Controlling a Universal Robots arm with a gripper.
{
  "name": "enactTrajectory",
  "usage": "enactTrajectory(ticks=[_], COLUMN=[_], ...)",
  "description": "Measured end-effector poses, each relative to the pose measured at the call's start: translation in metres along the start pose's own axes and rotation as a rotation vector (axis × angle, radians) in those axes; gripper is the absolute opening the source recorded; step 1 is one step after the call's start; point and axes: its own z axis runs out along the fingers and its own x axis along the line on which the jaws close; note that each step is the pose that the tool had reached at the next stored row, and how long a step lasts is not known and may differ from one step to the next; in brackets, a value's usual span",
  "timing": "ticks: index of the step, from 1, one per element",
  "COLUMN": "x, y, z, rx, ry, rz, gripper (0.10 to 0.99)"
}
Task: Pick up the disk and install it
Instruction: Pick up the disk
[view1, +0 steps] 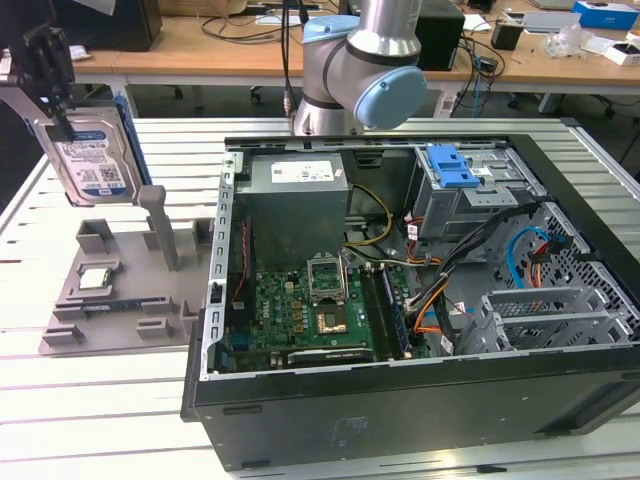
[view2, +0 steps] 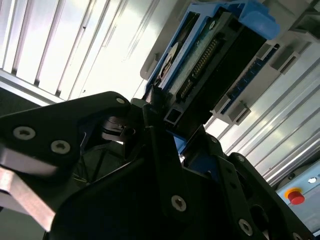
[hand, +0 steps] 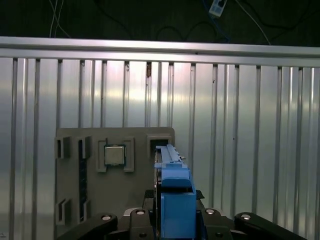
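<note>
- Disk (view1: 92, 160): flat silver rect. drive w/ a blue-and-white barcode label facing the exterior view. Blue plastic frame runs along its edges. Seen edge-on in first wrist view (hand: 172, 195).
- It hangs upright in the air at the exterior view's far left, over the gray tray (view1: 120, 300) and well apart from the open computer case (view1: 400, 410).
- Black gripper (view1: 58, 112) is at the disk's top end; fingers (view2: 159, 145) pinch the disk from both faces.
- Tray sits on the slatted metal tabletop (view1: 100, 410). A small square chip (view1: 97, 278) lies in a tray pocket below the disk.
- Btwn disk & case: a tall gray post (view1: 160, 225) on the tray, then the case's side wall.
- Inside the case: green board (view1: 300, 310), gray power box (view1: 297, 200), blue latch (view1: 455, 165), orange cables (view1: 440, 290).
- Arm's base (view1: 365, 60) stands behind the case.
</note>
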Motion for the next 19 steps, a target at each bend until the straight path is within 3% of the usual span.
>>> enactTrajectory(ticks=[4,10,19], x=[-0.0007,-0.0021,-0.0031], y=[0.0,0.0003,0.0004], z=[-0.0068,-0.0238,-0.0409], rx=[0.0,0.0,0.0], ry=[0.0,0.0,0.0], rz=[0.0,0.0,0.0], gripper=[0.365,0.365,0.365])
